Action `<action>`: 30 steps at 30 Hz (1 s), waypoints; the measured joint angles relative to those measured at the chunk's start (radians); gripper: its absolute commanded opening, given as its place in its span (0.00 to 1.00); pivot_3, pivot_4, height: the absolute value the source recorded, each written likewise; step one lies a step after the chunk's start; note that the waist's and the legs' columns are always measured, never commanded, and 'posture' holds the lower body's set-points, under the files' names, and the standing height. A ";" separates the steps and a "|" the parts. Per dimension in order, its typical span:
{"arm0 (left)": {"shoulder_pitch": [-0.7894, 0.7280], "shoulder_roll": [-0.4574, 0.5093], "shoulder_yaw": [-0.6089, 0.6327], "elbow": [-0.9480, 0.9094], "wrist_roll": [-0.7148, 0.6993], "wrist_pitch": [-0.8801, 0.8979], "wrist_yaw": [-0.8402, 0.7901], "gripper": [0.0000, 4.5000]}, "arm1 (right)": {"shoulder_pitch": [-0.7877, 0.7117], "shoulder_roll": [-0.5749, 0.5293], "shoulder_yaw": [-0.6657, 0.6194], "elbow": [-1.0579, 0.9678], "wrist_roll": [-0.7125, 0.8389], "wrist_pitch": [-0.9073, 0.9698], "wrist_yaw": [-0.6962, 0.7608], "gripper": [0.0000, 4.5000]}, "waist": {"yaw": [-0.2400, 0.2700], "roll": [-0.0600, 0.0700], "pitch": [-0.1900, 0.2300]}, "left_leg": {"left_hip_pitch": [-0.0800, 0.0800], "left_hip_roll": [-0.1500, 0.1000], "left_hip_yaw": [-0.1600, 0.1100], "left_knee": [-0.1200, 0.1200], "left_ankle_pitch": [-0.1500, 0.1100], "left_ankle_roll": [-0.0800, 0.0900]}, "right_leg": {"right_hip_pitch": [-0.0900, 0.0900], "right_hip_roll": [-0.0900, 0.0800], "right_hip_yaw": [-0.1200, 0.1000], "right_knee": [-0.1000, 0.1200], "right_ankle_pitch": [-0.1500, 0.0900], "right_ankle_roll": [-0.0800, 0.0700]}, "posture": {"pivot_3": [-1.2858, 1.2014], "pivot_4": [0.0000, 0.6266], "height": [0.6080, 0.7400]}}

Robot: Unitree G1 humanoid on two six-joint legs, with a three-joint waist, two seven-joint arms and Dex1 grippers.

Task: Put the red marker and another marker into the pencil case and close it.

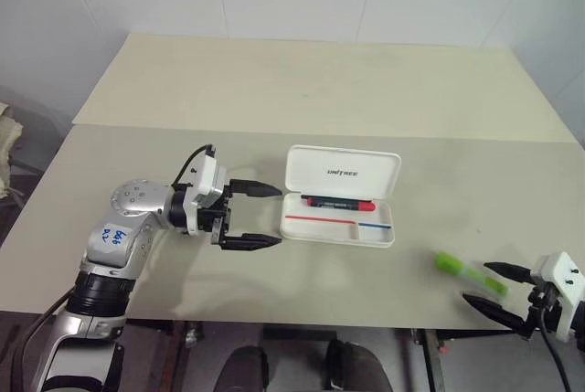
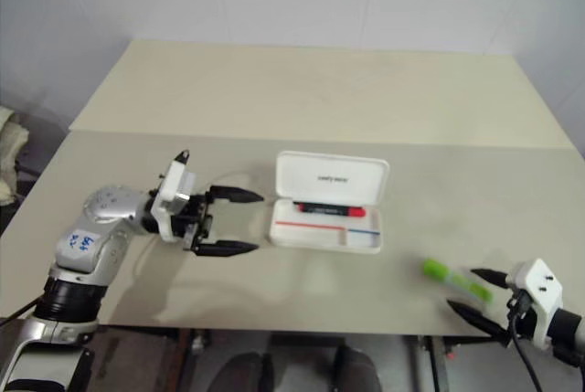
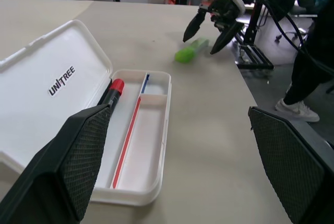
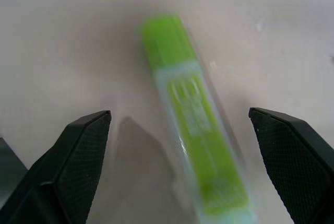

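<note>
The right gripper (image 1: 494,286) sat lowest in the head views, at the near right corner of the beige table (image 1: 320,90), its two black fingers spread wide with nothing between them. The green highlighter (image 1: 470,272) lay flat on the table just ahead of those fingertips, bright green cap pointing away from the gripper toward the case, pale yellow-green barrel reaching back toward the gap between the jaws. In the right wrist view the highlighter (image 4: 195,117) ran lengthwise up the space between the two fingers, untouched by either, slightly skewed so its near end sat closer to one finger than the other.

The left gripper (image 1: 260,216) hovered on the other side, jaws equally wide and empty, pointing sideways at the short end of the white pencil case (image 1: 338,227). The case lay just beyond its fingertips, apart from them, between the two grippers and much nearer the left one. Its hinged lid (image 1: 343,171) with the dark "unitree" lettering stood propped open on the far side. The red marker (image 1: 338,202) rested inside the tray along the hinge side, black barrel lying parallel to the long edge and red cap toward the end away from the left jaws. In the left wrist view the open tray (image 3: 151,151) showed between the two fingers, marker (image 3: 112,91) tucked against the lid, red and blue lines printed down the middle
</note>
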 measured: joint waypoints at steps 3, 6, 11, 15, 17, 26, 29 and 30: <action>-0.030 0.003 0.000 0.028 0.002 -0.013 -0.009 1.00 | -0.061 -0.023 0.027 0.085 -0.009 -0.028 0.029 0.99 | -0.002 0.000 0.000 | 0.000 0.000 0.000 0.001 0.000 0.000 | 0.001 0.000 0.000 0.000 0.000 0.000 | 0.52 0.24 1.00; -0.037 0.002 0.000 0.030 0.003 -0.019 -0.012 1.00 | -0.097 -0.027 0.036 0.132 -0.009 -0.035 0.050 0.86 | -0.002 -0.001 0.000 | 0.001 0.000 0.000 0.001 0.000 0.000 | 0.001 0.000 0.000 0.000 0.000 0.000 | 0.52 0.24 1.00; -0.057 0.006 0.000 0.034 0.006 -0.023 -0.020 1.00 | -0.140 -0.028 0.060 0.145 -0.007 -0.017 0.049 0.43 | -0.002 -0.001 0.000 | 0.001 0.001 0.000 0.001 0.001 -0.001 | 0.001 0.000 0.000 0.000 0.000 0.000 | 0.52 0.24 1.00; -0.063 0.012 0.000 0.036 0.007 -0.028 -0.020 1.00 | -0.144 -0.017 0.086 0.091 -0.005 0.005 0.039 0.24 | -0.003 -0.001 0.000 | 0.001 0.001 0.000 0.001 0.001 -0.001 | 0.001 0.000 0.000 0.000 0.000 0.000 | 0.52 0.24 1.00; -0.063 0.013 0.000 0.040 0.007 -0.031 -0.020 1.00 | -0.149 -0.011 0.103 0.059 -0.005 0.014 0.028 0.24 | -0.004 -0.001 0.000 | 0.001 0.001 0.000 0.001 0.001 -0.001 | 0.001 0.000 0.000 0.000 0.000 0.000 | 0.52 0.24 1.00; -0.062 0.013 0.000 0.068 0.014 -0.060 -0.020 1.00 | -0.267 0.005 0.151 -0.099 0.033 0.095 -0.020 0.24 | 0.000 0.000 0.000 | 0.000 0.001 -0.001 0.001 0.001 -0.001 | 0.001 0.000 -0.001 0.000 0.000 0.000 | 0.52 0.24 1.00; -0.062 0.013 0.001 0.076 0.022 -0.074 -0.019 1.00 | -0.331 0.005 0.175 -0.166 0.050 0.137 -0.028 0.24 | 0.001 0.000 0.000 | -0.001 0.000 -0.001 0.001 0.001 -0.001 | 0.000 0.000 -0.001 0.000 0.000 0.000 | 0.52 0.24 1.00; -0.062 0.014 0.001 0.081 0.023 -0.081 -0.019 1.00 | -0.352 0.005 0.191 -0.188 0.055 0.153 -0.030 0.24 | 0.001 0.000 0.000 | -0.001 0.000 -0.001 0.001 0.001 -0.001 | 0.000 0.000 -0.001 0.000 0.000 0.000 | 0.52 0.24 1.00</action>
